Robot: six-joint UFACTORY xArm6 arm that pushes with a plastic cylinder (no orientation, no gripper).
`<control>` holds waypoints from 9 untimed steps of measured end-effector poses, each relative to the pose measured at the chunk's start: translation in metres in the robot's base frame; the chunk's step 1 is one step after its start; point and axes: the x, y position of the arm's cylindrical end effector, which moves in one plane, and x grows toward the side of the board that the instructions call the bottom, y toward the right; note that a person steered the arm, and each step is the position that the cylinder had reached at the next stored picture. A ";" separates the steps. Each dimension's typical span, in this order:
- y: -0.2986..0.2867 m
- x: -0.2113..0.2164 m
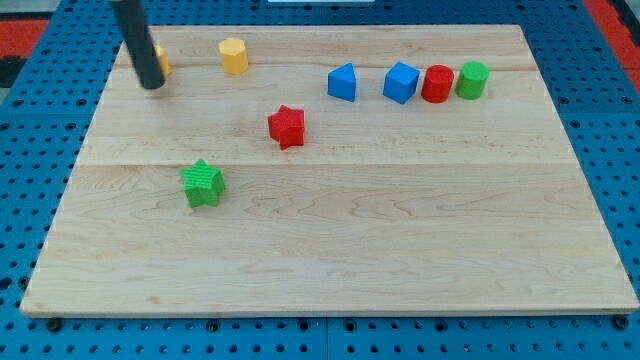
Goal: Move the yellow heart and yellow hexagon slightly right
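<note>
Yellow heart (162, 62) sits mostly hidden behind my tip (152, 85); yellow hexagon (233, 56) waits nearby to its right. Nothing looks finished; no jaws here.

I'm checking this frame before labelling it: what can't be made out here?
- Yellow heart, camera view: mostly hidden behind my rod; only a yellow sliver shows, shape unreadable.
- My tip: whether it touches that block cannot be told.
- Rod's upper part: cut off by the view's top edge.
- Yellow hexagon: fully visible.
</note>
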 end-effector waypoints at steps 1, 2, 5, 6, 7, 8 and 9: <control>-0.074 -0.022; -0.069 -0.051; 0.101 -0.078; 0.047 -0.102; 0.037 -0.127; 0.114 -0.129; 0.116 -0.107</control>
